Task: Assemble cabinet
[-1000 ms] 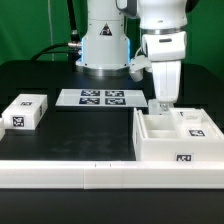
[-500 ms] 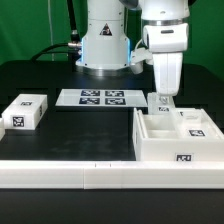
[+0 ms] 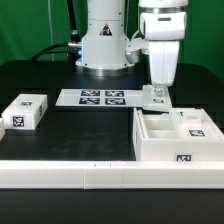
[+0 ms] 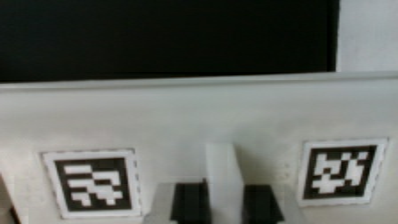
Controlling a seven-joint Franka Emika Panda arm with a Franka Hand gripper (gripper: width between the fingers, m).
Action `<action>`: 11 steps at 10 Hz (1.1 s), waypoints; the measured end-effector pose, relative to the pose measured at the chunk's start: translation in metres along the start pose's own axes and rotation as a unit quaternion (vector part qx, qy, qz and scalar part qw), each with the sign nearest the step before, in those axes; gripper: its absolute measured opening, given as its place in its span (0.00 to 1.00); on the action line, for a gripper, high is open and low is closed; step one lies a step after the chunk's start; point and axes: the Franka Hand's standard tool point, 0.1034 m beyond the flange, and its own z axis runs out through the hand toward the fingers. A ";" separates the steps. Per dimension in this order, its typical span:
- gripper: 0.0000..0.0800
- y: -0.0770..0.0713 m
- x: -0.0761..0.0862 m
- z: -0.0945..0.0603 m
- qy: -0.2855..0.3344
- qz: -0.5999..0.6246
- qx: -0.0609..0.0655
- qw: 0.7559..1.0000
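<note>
The cabinet (image 3: 176, 138) is the big white open box with compartments and tags at the exterior view's right, standing against the front rail. My gripper (image 3: 156, 96) hangs just behind the cabinet's back left corner. It is shut on a white tagged piece (image 3: 157, 99), held a little above the table. In the wrist view my gripper (image 4: 222, 192) has its dark fingers (image 4: 187, 205) on either side of a raised white rib of that piece (image 4: 196, 120), with one tag on each side of the rib.
The marker board (image 3: 100, 98) lies flat at the back centre. A loose white block with several tags sits at the exterior view's left. A long white rail (image 3: 100, 173) runs along the front. The robot base (image 3: 105, 45) stands behind.
My gripper has risen and moved a little toward the exterior view's left, and the white tagged piece has come up with it.
</note>
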 end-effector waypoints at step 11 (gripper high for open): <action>0.09 0.031 -0.009 -0.009 0.004 0.017 -0.012 1.000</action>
